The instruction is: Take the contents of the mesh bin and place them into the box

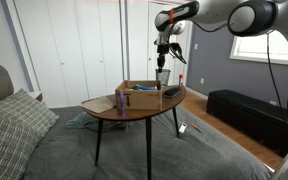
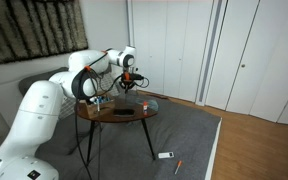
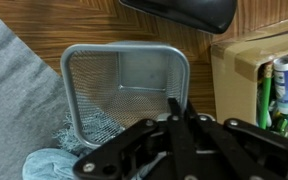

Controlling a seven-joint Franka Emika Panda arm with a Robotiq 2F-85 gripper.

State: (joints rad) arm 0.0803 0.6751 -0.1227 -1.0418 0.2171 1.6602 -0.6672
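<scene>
The mesh bin (image 3: 124, 85) hangs from my gripper above the wooden table, and in the wrist view I see nothing inside it. It also shows in an exterior view (image 1: 163, 77). My gripper (image 3: 177, 102) is right above its rim, with the fingers closed on the bin's wall on the side toward the box. The gripper shows in both exterior views (image 1: 164, 64) (image 2: 130, 84). The box (image 3: 246, 70) stands right beside the bin with green and blue markers (image 3: 274, 95) in it. It also shows in an exterior view (image 1: 139, 96).
A small purple cylinder (image 1: 120, 100) stands at the table's edge by the box. A black rounded object (image 3: 179, 10) lies beyond the bin. A light blue cloth (image 3: 44, 165) lies on the grey carpet below. The table (image 2: 119, 112) is small and oval.
</scene>
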